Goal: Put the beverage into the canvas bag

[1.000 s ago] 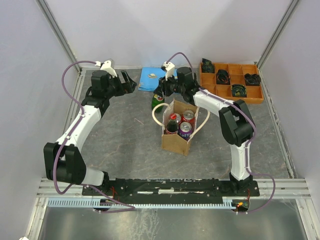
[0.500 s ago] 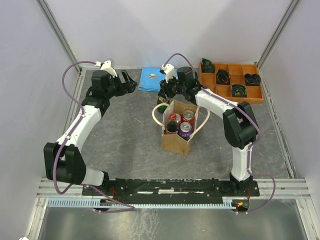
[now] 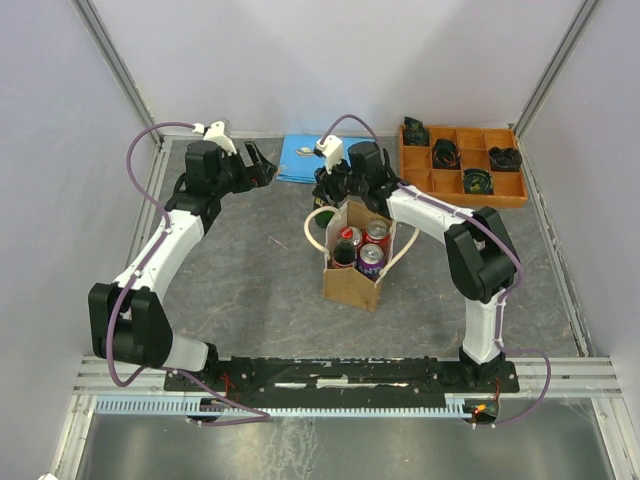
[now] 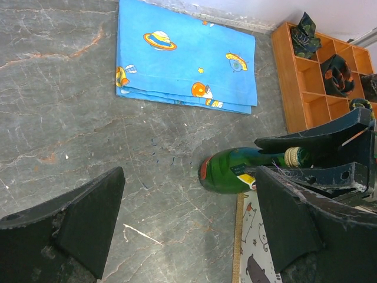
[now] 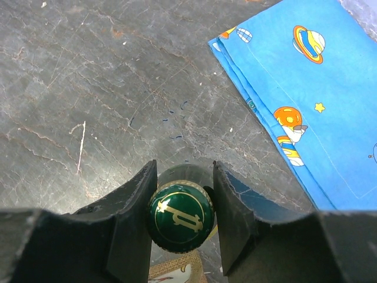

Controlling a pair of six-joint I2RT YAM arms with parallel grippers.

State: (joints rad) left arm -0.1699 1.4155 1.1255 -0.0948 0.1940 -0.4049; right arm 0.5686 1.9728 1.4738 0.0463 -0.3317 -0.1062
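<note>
While right pincer (image 5: 181,177) clamps bottle (image 5: 179,217), left pincer (image 4: 189,174) gapes.

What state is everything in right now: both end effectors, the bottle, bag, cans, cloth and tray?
Canvas bag: upright, open at the top.
Cans: standing inside the bag.
Right end effector: shut on the green bottle at its cap.
Left end effector: open, holding nothing.
Green bottle: upright, capped, outside the bag.
Blue cloth: folded, lying flat.
Orange tray: some compartments hold black items.
</note>
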